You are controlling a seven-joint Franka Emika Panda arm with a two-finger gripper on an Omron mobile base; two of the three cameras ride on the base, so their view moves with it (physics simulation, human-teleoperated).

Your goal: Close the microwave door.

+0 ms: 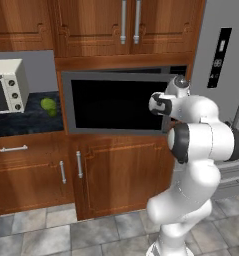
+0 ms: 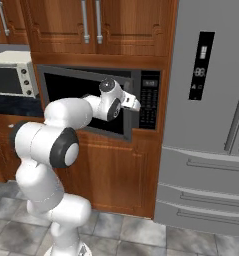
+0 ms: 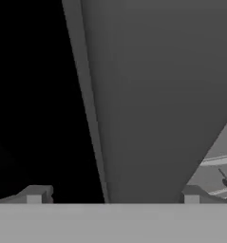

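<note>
The microwave door [image 1: 116, 102], a grey frame around dark glass, stands slightly ajar. It is hinged on the left, and its right edge [image 2: 127, 134] juts out from the black built-in microwave, beside the dark button panel [image 2: 150, 100]. My gripper [image 3: 113, 197] is open, its fingertips [image 3: 36, 193] wide apart and pressed close to the door's grey frame [image 3: 153, 95], with the dark glass to one side. In the base views my hand [image 2: 132, 104] is at the door's right end. My arm hides the bar handle, and the door hides the turntable.
A steel fridge [image 2: 211, 115] stands just right of the microwave. A white toaster oven [image 1: 6, 86] and a green fruit [image 1: 48, 105] sit on the dark counter [image 1: 21, 122] to the left. Wooden cabinets [image 1: 116, 175] lie above and below.
</note>
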